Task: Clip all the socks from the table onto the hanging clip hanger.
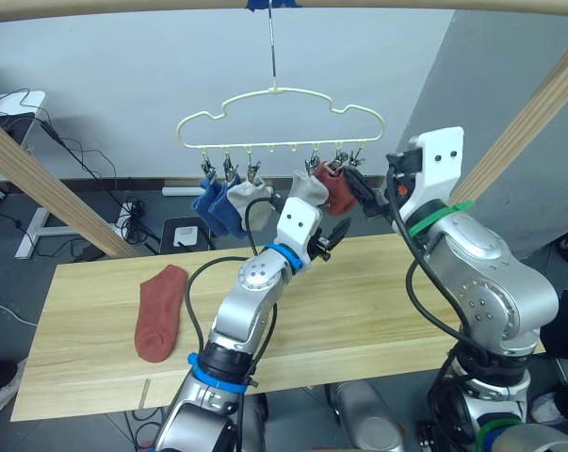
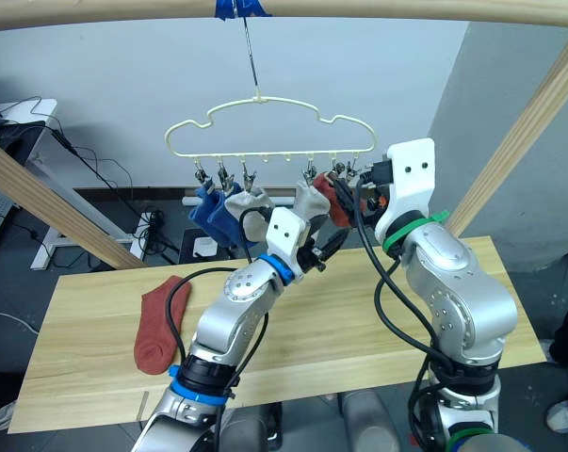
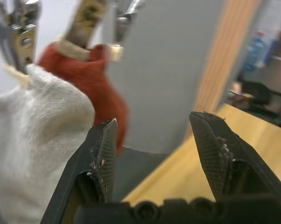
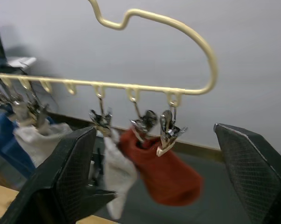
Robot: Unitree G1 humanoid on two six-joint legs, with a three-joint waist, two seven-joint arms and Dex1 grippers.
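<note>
The cream clip hanger (image 1: pixel 280 114) hangs by its hook from the top pole. Two blue socks (image 1: pixel 215 205), a light grey sock (image 1: pixel 247 199), another grey sock (image 1: pixel 308 187) and a rust-red sock (image 1: pixel 339 189) hang from its clips. One more rust-red sock (image 1: pixel 161 312) lies flat on the left of the table (image 1: pixel 378 311). My left gripper (image 3: pixel 152 123) is open and empty, raised just below the grey and red socks (image 3: pixel 96 88). My right gripper (image 4: pixel 155 129) is open and empty, facing the hanger's right end, where one clip (image 4: pixel 170 132) holds nothing.
Slanted wooden poles stand at the left (image 1: pixel 57 193) and right (image 1: pixel 533 118) of the table, with a top pole across. Cables and a power strip (image 1: pixel 182 235) lie on the floor behind the table. A grey wall panel rises at the back right.
</note>
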